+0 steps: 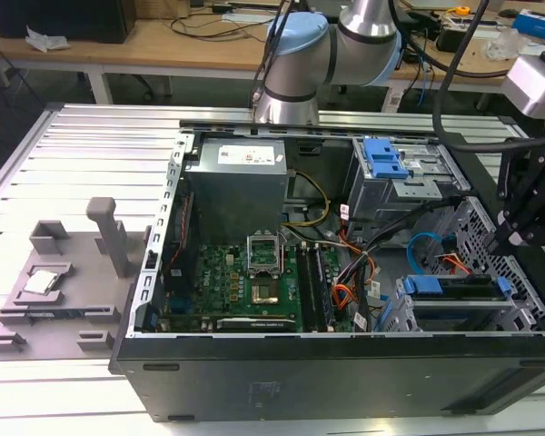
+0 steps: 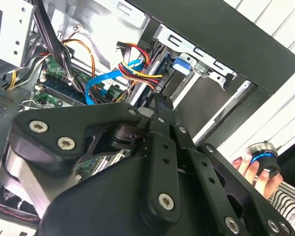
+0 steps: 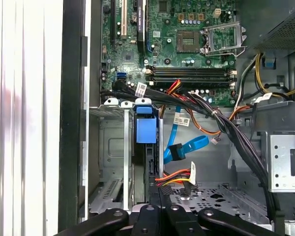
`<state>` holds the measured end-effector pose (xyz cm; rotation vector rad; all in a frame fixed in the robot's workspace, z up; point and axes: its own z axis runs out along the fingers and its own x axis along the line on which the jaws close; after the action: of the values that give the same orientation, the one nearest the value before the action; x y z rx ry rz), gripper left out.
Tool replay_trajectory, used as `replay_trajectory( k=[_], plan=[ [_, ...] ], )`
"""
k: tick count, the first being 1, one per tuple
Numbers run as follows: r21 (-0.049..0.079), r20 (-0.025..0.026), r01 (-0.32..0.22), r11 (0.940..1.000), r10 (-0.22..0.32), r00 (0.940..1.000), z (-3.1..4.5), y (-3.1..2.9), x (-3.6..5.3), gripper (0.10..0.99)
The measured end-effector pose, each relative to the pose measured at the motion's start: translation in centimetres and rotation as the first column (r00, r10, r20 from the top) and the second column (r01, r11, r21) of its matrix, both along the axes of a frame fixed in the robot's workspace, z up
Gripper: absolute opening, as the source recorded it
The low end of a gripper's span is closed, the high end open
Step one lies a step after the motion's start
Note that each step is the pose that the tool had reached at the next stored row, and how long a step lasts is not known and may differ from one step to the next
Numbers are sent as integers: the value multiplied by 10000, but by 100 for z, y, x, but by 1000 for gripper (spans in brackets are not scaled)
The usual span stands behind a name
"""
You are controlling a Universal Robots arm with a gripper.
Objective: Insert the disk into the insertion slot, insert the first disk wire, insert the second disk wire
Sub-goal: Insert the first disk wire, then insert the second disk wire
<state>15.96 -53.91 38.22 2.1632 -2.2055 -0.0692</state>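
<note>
One disk (image 3: pixel 146 132) is sitting in the slot (image 3: pixel 113 147) ahead of the fingers (image 2: pixel 163 118), tab pointing away, one blue wire (image 3: pixel 189 146) looping beside; fingers pressing together.

The hand (image 2: pixel 160 102) hovers near the looping second disk wire (image 2: pixel 105 77) and the blue-framed disk (image 2: pixel 181 65).

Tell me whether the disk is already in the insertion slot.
Yes: in the first wrist view the disk sits edge-on inside the grey insertion slot.

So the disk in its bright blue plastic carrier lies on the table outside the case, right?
No: the disk in its bright blue plastic carrier sits in the perforated grey metal drive cage's low bay, as the exterior view shows.
</note>
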Motion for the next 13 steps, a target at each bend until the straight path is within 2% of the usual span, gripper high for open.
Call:
replay_trajectory(
  k=[13],
  plan=[
    [-2,0,0,10000,0,10000,3,0,0,106]
  ],
)
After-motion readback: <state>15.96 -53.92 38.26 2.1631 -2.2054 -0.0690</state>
